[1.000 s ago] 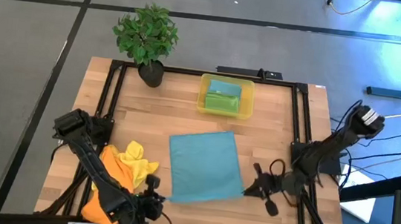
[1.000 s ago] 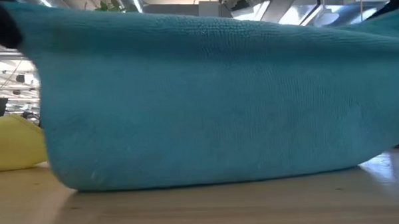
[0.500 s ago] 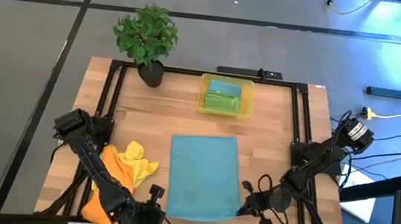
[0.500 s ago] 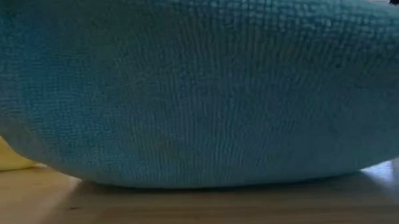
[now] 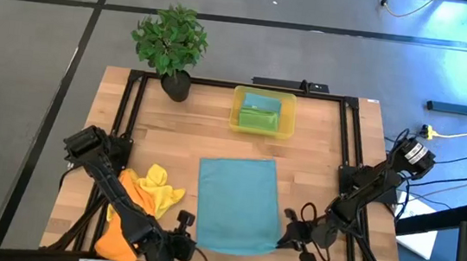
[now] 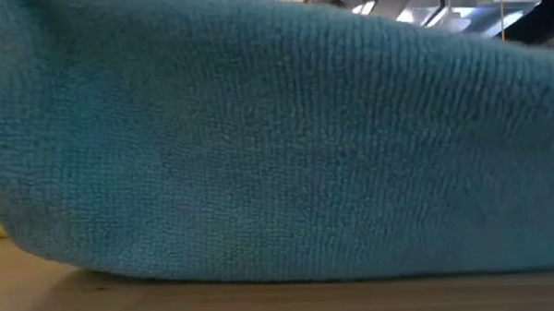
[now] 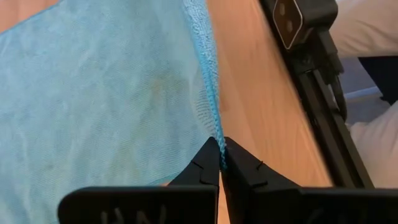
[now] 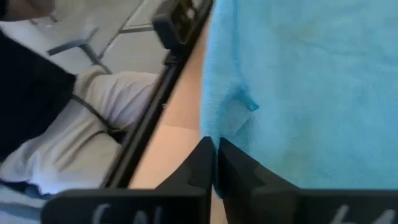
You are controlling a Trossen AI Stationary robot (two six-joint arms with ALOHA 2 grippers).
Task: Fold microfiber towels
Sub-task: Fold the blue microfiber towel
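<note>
A teal-blue microfiber towel lies spread on the table's middle, and its near edge fills the low view. My left gripper is shut at the towel's near-left corner. My right gripper is shut at its near-right corner. An orange towel and a yellow towel lie bunched at the near left. Folded teal and green towels sit in the yellow bin. My left gripper pinches the hemmed edge of the teal towel at its near-left corner between its two fingertips, slanting down from the left. The towel stretches away flat on the table. My right gripper pinches the towel's edge at the near-right corner, beside a small tag, slanting down from the right. The cloth beyond lies flat.
A potted plant stands at the far left corner. The black frame rails run along the table's sides. A person's legs show beyond the near edge. Bare wood lies between towel and bin.
My right gripper has gone toward the table's near edge and down, drawing the towel's near-right corner with it. The towel, skewed before, now lies squared and stretched toward the near edge, its far edge staying in place. In the low view the cloth has come closer.
</note>
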